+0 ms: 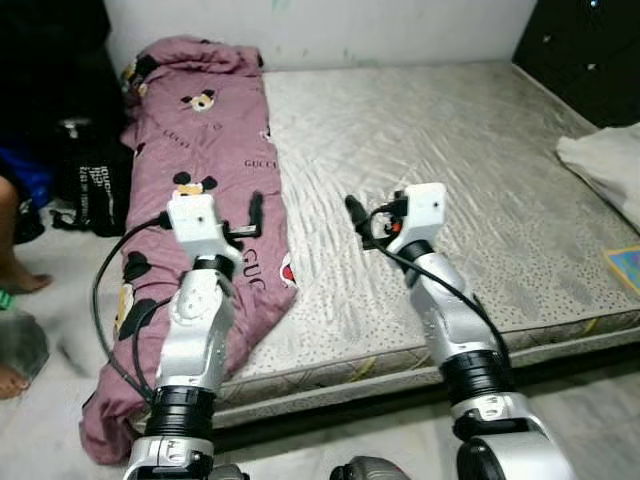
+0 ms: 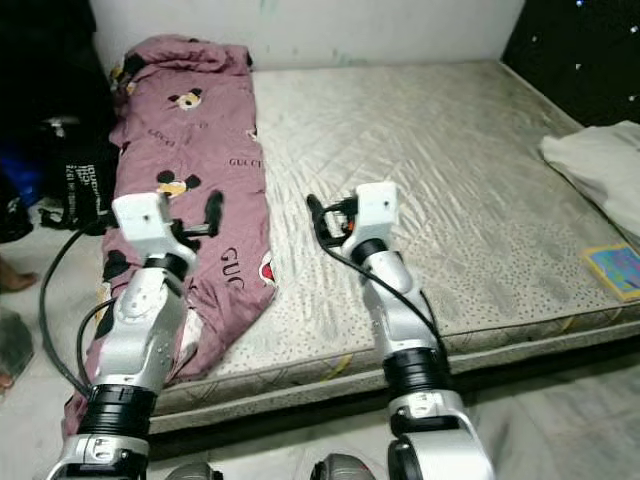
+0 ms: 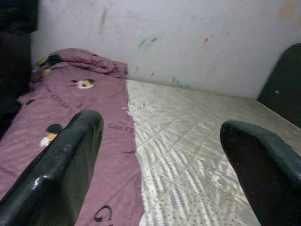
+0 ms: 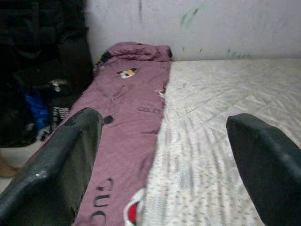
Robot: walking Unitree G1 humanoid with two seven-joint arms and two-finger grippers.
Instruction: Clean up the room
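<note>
— How will that purple blanket (image 1: pixel 205 170) handle?

— Soft, limp and light, I judge; it sags anywhere I lift it. It lies along the mattress's (image 1: pixel 450 170) left edge, its near end spilling to the floor. I'd pinch a thick fold at that edge.

— Its long axis?

— From wall toward me. Left pincer (image 3: pixel 160 155) and right pincer (image 4: pixel 162 160) both hover spread, holding nothing.
</note>
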